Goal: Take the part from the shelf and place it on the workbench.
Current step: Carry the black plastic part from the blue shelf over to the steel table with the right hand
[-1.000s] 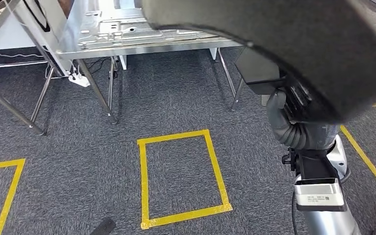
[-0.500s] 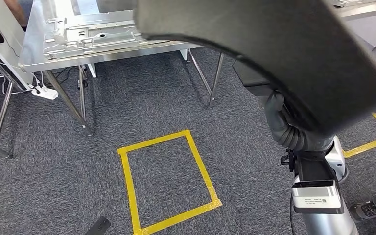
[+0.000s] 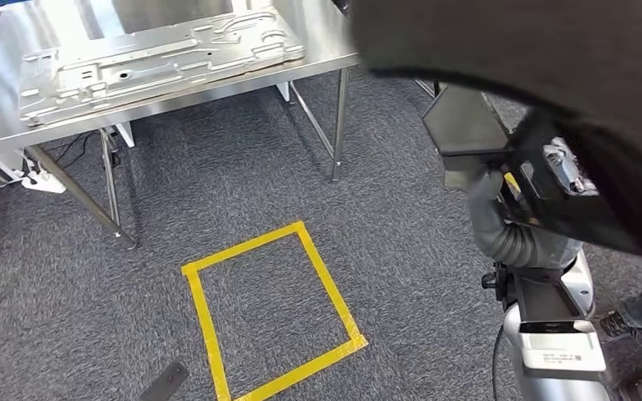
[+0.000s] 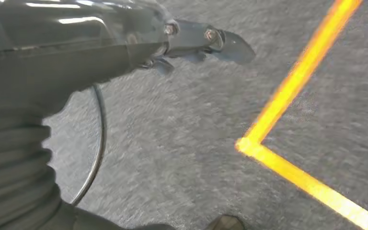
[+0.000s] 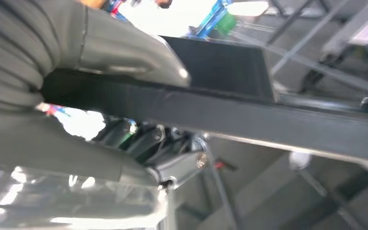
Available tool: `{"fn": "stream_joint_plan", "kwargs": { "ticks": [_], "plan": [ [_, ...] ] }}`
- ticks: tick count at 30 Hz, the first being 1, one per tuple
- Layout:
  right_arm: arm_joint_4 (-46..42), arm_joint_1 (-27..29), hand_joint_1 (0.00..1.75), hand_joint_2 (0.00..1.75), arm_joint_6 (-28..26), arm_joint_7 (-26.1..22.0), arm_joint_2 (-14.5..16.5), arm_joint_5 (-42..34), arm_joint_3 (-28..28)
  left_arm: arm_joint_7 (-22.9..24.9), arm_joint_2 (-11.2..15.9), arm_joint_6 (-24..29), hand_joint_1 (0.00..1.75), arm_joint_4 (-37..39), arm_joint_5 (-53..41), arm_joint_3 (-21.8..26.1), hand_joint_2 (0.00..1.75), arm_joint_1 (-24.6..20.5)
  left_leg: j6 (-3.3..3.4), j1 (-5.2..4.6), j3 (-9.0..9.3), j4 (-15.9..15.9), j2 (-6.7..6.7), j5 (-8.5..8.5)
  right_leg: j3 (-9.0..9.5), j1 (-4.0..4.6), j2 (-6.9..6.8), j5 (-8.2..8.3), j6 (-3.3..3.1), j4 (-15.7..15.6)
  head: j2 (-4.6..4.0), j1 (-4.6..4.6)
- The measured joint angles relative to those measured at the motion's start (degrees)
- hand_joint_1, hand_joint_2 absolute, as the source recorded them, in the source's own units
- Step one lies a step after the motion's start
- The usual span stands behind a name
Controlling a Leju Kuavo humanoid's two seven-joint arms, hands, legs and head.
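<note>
Between frames the whole head view has swung: the camera turned, bringing the steel bench (image 3: 318, 50) nearer and further left. One dark part (image 3: 552, 92) is carried high, close under the camera, by the right hand (image 5: 139, 120), its thumb above and fingers below clamping the part's edge, probably to keep it level while walking. One left hand (image 4: 191, 40) hangs over the carpet, fingers extended, holding nothing. One stamped metal panel (image 3: 150, 58) already lies on the bench. One yellow tape square (image 3: 263, 313) marks the floor, presumably a standing position.
</note>
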Motion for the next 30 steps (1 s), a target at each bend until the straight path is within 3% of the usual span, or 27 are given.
{"fn": "stream_joint_plan", "kwargs": {
  "ticks": [2, 3, 4, 5, 7, 9, 14, 16, 18, 19, 20, 21, 22, 24, 26, 28, 30],
  "plan": [
    [0.1, 0.5, 1.75, 1.75, -0.1, -0.5, 0.6, -0.6, -0.2, 0.1, 0.5, 0.0, 0.00, 0.0, -0.2, 0.0, 1.75, 0.1, 0.01, -0.14, -3.88, 7.5, -1.60, -2.94, 0.29, 0.10, 0.36, -0.27, -0.46, 0.0, 0.00, -0.80],
    [0.1, 0.8, 1.75, 1.75, -0.1, -0.6, 0.9, -0.8, -0.3, 0.1, 0.8, 0.0, 0.00, 0.0, -0.3, 0.0, 1.75, 0.2, -0.01, -0.22, -5.56, 10.3, -1.85, -3.44, 0.40, 0.13, 0.64, -0.37, -0.57, 0.0, 0.00, -1.13],
    [0.2, 1.1, 1.75, 1.75, -0.1, -0.8, 1.1, -0.9, -0.4, 0.2, 1.0, 0.0, 0.00, 0.0, -0.4, 0.0, 1.75, 0.3, -0.03, -0.24, -6.42, 11.1, -1.93, -2.87, 0.51, 0.14, 0.97, -0.46, -0.61, 0.1, 0.00, -1.36],
    [0.3, 1.3, 1.75, 1.75, -0.2, -0.9, 1.4, -1.1, -0.4, 0.3, 1.2, 0.0, 0.00, 0.0, -0.6, 0.0, 1.75, 0.3, -0.05, -0.20, -6.20, 9.6, -1.94, -1.19, 0.65, 0.08, 1.30, -0.58, -0.56, 0.1, 0.00, -1.51],
    [0.4, 1.6, 1.75, 1.75, -0.3, -1.1, 1.7, -1.2, -0.5, 0.3, 1.5, 0.0, 0.00, 0.0, -0.9, 0.0, 1.75, 0.2, -0.16, 0.01, -3.49, 2.4, -2.09, 3.06, 0.90, -0.08, 1.85, -0.96, -0.16, 0.4, 0.00, -1.72],
    [0.4, 1.8, 1.75, 1.75, -0.6, -1.5, 2.0, -1.5, -0.7, 0.3, 1.7, -0.1, 0.00, 0.0, -1.2, 0.0, 1.75, 0.2, 0.01, 0.05, -1.47, -2.7, -2.40, 4.85, 0.81, 0.04, 2.27, -1.45, 0.43, 0.9, 0.00, -1.98],
    [0.5, 2.6, 1.75, 1.75, -1.0, -2.1, 2.4, -1.9, -1.3, -0.2, 1.8, -0.3, 0.00, 0.0, -1.9, -0.2, 1.75, 0.1, 1.77, 0.20, -0.47, -3.6, -2.47, 4.18, 0.13, 0.08, 2.26, -1.97, 1.59, 2.8, 0.00, -1.79],
    [0.5, 2.7, 1.75, 1.75, -1.1, -2.3, 2.5, -1.9, -1.4, -0.3, 1.8, -0.4, 0.00, 0.0, -2.2, -0.3, 1.75, 0.1, 2.11, 0.34, 0.18, -3.7, -2.37, 3.80, -2.81, -0.03, 1.95, -3.86, 1.94, 8.0, 0.00, -1.31],
    [0.6, 3.0, 1.75, 1.75, -1.1, -2.3, 2.6, -1.8, -1.5, -0.4, 1.8, -0.4, 0.00, 0.0, -2.3, -0.3, 1.75, 0.0, 2.16, 0.35, 0.70, -3.7, -2.27, 3.20, -7.27, -0.21, 1.79, -5.88, 2.17, 14.7, 0.00, -0.91],
    [0.6, 3.1, 1.75, 1.75, -1.1, -2.3, 2.7, -1.8, -1.5, -0.5, 1.8, -0.4, 0.00, 0.0, -2.3, -0.3, 1.75, 0.0, 2.12, 0.35, 1.11, -3.7, -2.24, 2.80, -8.79, -0.27, 1.75, -5.87, 2.21, 16.4, 0.00, -0.74],
    [0.6, 3.2, 1.75, 1.75, -1.1, -2.4, 2.7, -1.8, -1.6, -0.5, 1.8, -0.4, 0.00, 0.0, -2.4, -0.3, 1.75, 0.0, 2.05, 0.36, 1.68, -3.7, -2.23, 2.34, -9.28, -0.30, 1.73, -4.90, 2.19, 16.0, 0.00, -0.59],
    [0.6, 3.3, 1.75, 1.75, -1.2, -2.4, 2.7, -1.7, -1.6, -0.6, 1.8, -0.4, 0.00, 0.0, -2.4, -0.4, 1.75, 0.0, 1.95, 0.39, 2.41, -3.7, -2.23, 1.79, -8.68, -0.28, 1.71, -3.04, 2.13, 13.5, 0.00, -0.41],
    [0.6, 3.3, 1.75, 1.75, -1.2, -2.4, 2.7, -1.7, -1.7, -0.7, 1.7, -0.4, 0.00, 0.0, -2.4, -0.4, 1.75, 0.0, 1.79, 0.42, 3.23, -3.7, -2.22, 1.19, -7.29, -0.23, 1.59, -0.52, 1.99, 9.5, 0.00, -0.22],
    [0.6, 3.4, 1.75, 1.75, -1.3, -2.4, 2.8, -1.6, -1.8, -0.8, 1.7, -0.4, 0.00, 0.0, -2.5, -0.4, 1.75, 0.0, 1.29, 0.48, 4.51, -4.2, -2.15, 0.21, -4.92, 0.24, 1.25, 2.27, 1.62, 3.2, 0.00, 0.10],
    [0.5, 3.6, 1.75, 1.75, -1.5, -2.5, 2.9, -1.6, -1.9, -0.9, 1.7, -0.4, 0.00, 0.0, -2.6, -0.5, 1.75, -0.1, 0.55, 0.41, 5.35, -5.1, -1.96, 0.08, -3.93, 0.77, 1.12, 2.11, 1.08, 1.1, 0.00, 0.35],
    [0.4, 3.8, 1.75, 1.75, -1.7, -2.5, 3.0, -1.5, -2.0, -0.9, 1.8, -0.4, 0.00, -0.1, -2.6, -0.6, 1.75, -0.2, -0.12, 0.27, 5.93, -5.0, -1.84, 0.63, -2.64, 0.71, 1.28, 1.64, 0.37, 0.2, 0.00, 0.26],
    [0.4, 4.0, 1.75, 1.75, -1.9, -2.5, 3.1, -1.5, -2.1, -1.0, 1.7, -0.5, 0.00, -0.1, -2.6, -0.8, 1.75, -0.4, -0.10, 0.14, 3.90, -0.5, -1.88, 1.40, -1.05, 0.47, 1.41, 0.82, -0.44, -0.3, 0.00, -0.28]
  ]
}}
